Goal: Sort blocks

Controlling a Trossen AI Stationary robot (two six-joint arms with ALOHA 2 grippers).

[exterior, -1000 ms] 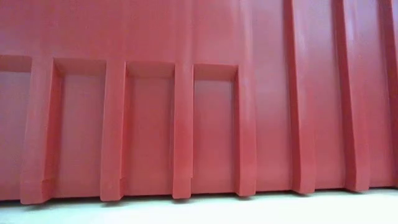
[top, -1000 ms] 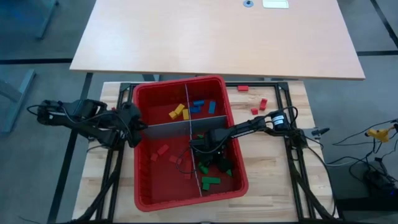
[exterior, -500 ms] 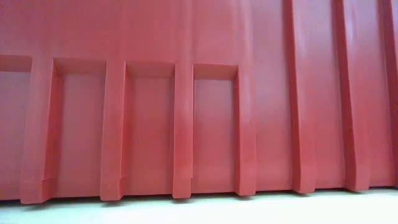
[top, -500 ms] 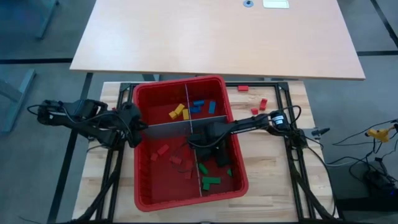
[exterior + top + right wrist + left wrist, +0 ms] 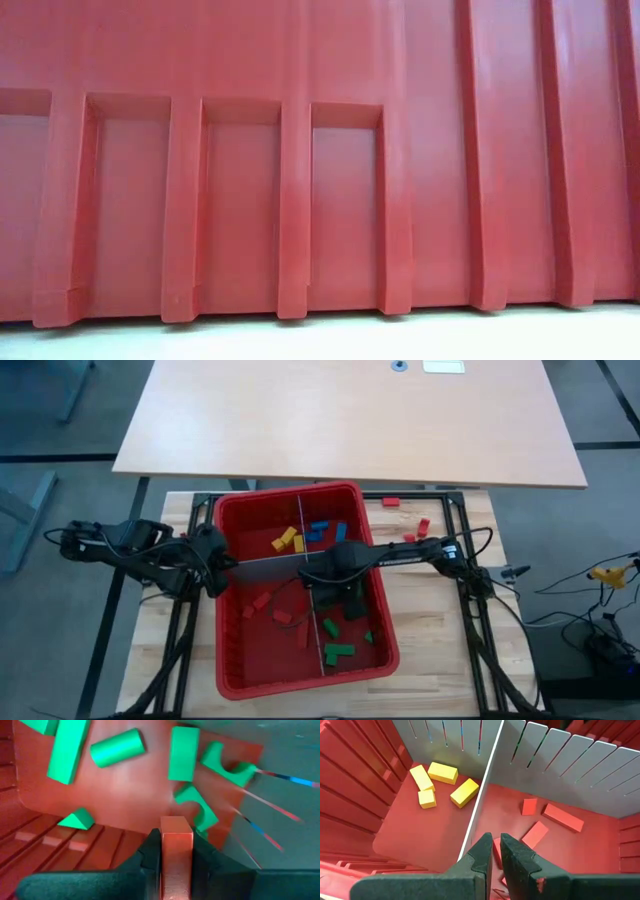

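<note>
From above, the big red plastic bin [image 5: 232, 660] sat on the wooden table [image 5: 430, 620], split by flat grey slotted panels [image 5: 262, 567]. Small coloured blocks [image 5: 285, 540] lay sorted inside. The right gripper [image 5: 318, 582] reached over the middle.

The low view showed only the bin's wall.

The left gripper [image 5: 495, 851] had its fingers nearly together, holding nothing.

The right gripper's fingers were squeezed on a small red block [image 5: 176, 851] above green ones.

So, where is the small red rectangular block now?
In the right wrist view, the small red rectangular block is clamped in the right end effector, above the green blocks.
</note>
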